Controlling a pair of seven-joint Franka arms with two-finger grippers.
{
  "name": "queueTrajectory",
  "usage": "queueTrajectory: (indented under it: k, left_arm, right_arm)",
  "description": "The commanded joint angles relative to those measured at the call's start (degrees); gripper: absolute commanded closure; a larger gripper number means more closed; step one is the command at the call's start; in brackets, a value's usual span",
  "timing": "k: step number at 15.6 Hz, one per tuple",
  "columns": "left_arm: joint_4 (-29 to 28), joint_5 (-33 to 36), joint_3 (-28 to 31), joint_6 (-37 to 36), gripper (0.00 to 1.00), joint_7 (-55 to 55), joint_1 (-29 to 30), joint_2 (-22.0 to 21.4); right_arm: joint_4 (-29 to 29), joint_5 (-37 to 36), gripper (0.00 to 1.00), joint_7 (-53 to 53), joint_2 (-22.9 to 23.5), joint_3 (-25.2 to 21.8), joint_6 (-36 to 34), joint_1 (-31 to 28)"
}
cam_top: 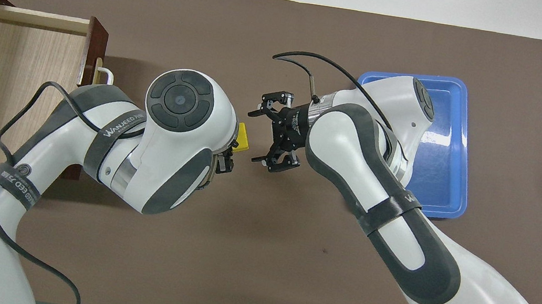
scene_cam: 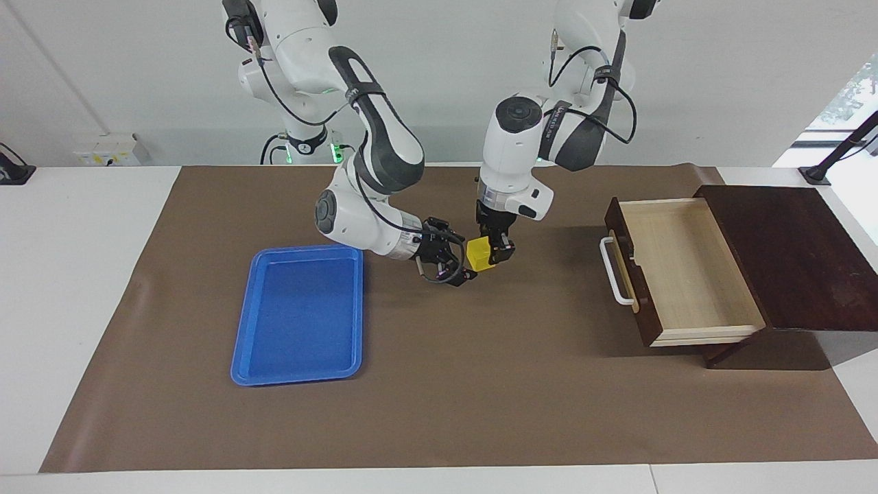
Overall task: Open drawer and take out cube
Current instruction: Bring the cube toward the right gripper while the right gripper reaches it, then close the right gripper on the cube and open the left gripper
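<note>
Left claw hangs at the middle of the facing view, pointing straight down and clamped on the yellow cube, up in the air over the brown mat. Right claw slants down just beside it, fingers spread wide, mouth facing the cube and almost touching it: a handover looks close. At frame right the drawer stands pulled out and bare.

- Cube: bright yellow.
- Drawer: pale wood inside, dark brown front, white handle.
- Tray: blue.
- Bench: white, brown mat.
</note>
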Motion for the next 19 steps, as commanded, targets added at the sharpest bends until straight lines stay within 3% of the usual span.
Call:
queueTrajectory:
  k: [1, 14, 15, 16, 17, 19]
  left_arm:
    - [-1.9, 0.2, 0.9, 1.4, 1.0, -0.2, -1.0, -1.5]
    - [-1.7, 0.3, 1.0, 1.2, 1.0, 0.1, -0.7, -1.5]
    - [-1.7, 0.2, 1.0, 1.2, 1.0, 0.1, -0.6, -1.5]
    - [-1.6, 0.3, 1.0, 1.1, 1.0, 0.1, -0.6, -1.5]
    - [-1.6, 0.3, 1.0, 1.1, 1.0, 0.1, -0.6, -1.5]
    - [-1.6, 0.3, 1.0, 1.2, 1.0, 0.1, -0.5, -1.5]
  right_arm:
    - [0.2, 1.6, 0.0, -1.7, 0.6, -0.1, 0.0, 1.9]
    - [-0.5, 1.6, 0.0, -2.7, 0.5, -0.1, -0.9, 1.6]
    - [-1.0, 1.6, 0.08, -2.7, 0.4, -0.1, -0.8, 1.6]
    - [-1.2, 1.6, 0.43, -2.8, 0.3, -0.1, -0.8, 1.6]
    - [-1.2, 1.6, 0.96, -2.8, 0.3, -0.1, -0.8, 1.5]
    - [-1.1, 1.6, 1.0, -2.6, 0.3, -0.1, -0.9, 1.4]
